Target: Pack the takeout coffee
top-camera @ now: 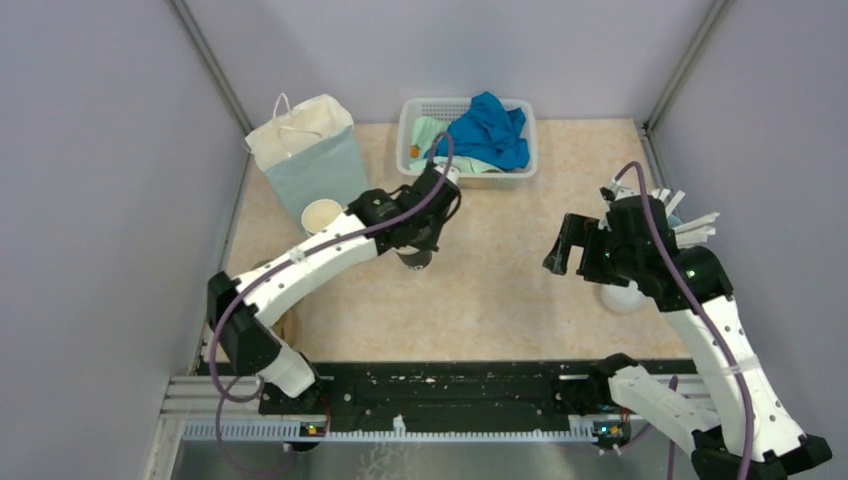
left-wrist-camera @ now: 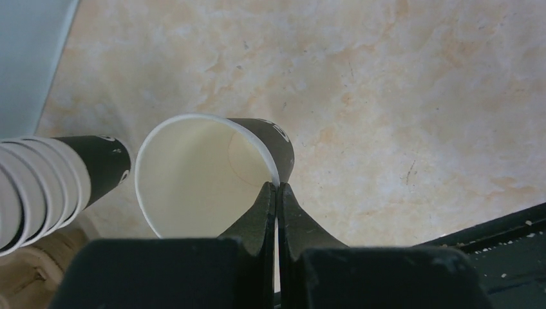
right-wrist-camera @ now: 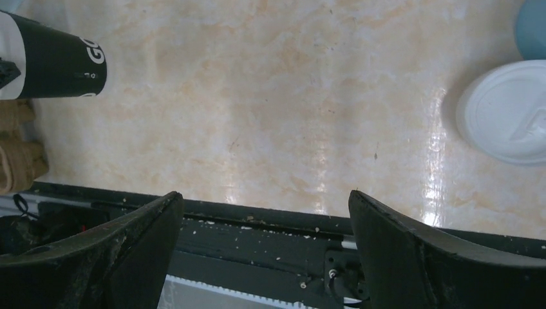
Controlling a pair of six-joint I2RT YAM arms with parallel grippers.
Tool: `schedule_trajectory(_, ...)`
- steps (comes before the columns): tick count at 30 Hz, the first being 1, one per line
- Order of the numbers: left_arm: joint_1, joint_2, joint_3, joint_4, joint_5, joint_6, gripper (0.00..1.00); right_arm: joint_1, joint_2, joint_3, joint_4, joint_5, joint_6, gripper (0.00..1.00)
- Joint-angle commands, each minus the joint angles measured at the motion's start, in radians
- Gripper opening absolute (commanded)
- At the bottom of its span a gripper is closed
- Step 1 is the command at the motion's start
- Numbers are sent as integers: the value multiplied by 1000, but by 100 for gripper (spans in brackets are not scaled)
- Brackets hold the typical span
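Note:
My left gripper (left-wrist-camera: 277, 187) is shut on the rim of a takeout coffee cup (left-wrist-camera: 206, 174), one finger inside and one outside its wall. This cup has no lid, a cream inside and a black lower wall (right-wrist-camera: 55, 58). From above the left gripper (top-camera: 424, 236) hides most of the cup (top-camera: 416, 260) near the table's middle. A stack of nested cups (left-wrist-camera: 38, 187) stands just left of it (top-camera: 321, 215). A round white lid (right-wrist-camera: 508, 112) lies under my right arm (top-camera: 622, 297). My right gripper (right-wrist-camera: 265, 196) hangs open and empty above the table (top-camera: 562, 252).
A white paper bag (top-camera: 305, 150) stands at the back left. A white basket (top-camera: 415, 160) with blue cloth sits at the back centre. A light blue cup of white sticks (top-camera: 685, 220) is behind the right arm. A brown pulp tray (right-wrist-camera: 16, 151) lies at the near left.

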Motion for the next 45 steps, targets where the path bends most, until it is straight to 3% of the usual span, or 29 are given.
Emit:
schedule_trajectory(1, -52, 89, -61, 144, -95, -28, 0, -5, 28, -44, -6, 112, 62, 99)
schedule_trajectory(7, -116, 167, -146, 214, -192, -83, 0, -5, 38, -89, -14, 278, 118, 98)
schedule_trajectory(13, -151, 211, -159, 299, -166, -91, 0, -6, 73, -138, 27, 373, 110, 95)
schedule_trajectory(15, -158, 242, -134, 282, -167, -101, 6, -8, 91, -164, 48, 380, 110, 91)
schedule_trajectory(17, -163, 242, -135, 291, -166, -105, 22, -25, 98, -194, 80, 382, 105, 86)
schedule_trajectory(22, -163, 174, -170, 321, -148, -56, 47, -98, 168, -265, 175, 337, 77, 66)
schedule_trajectory(27, -163, 71, -151, 311, -90, -17, 62, -107, 285, -279, 185, 482, 98, 60)
schedule_trajectory(35, -162, -102, -168, 401, -38, 2, 73, -192, 400, -295, 248, 543, 114, 52)
schedule_trajectory(39, -162, -139, -155, 404, -49, 15, 74, -217, 429, -312, 284, 566, 137, 42)
schedule_trajectory(45, -157, -161, -161, 412, -64, 43, 77, -262, 443, -342, 337, 566, 141, 36)
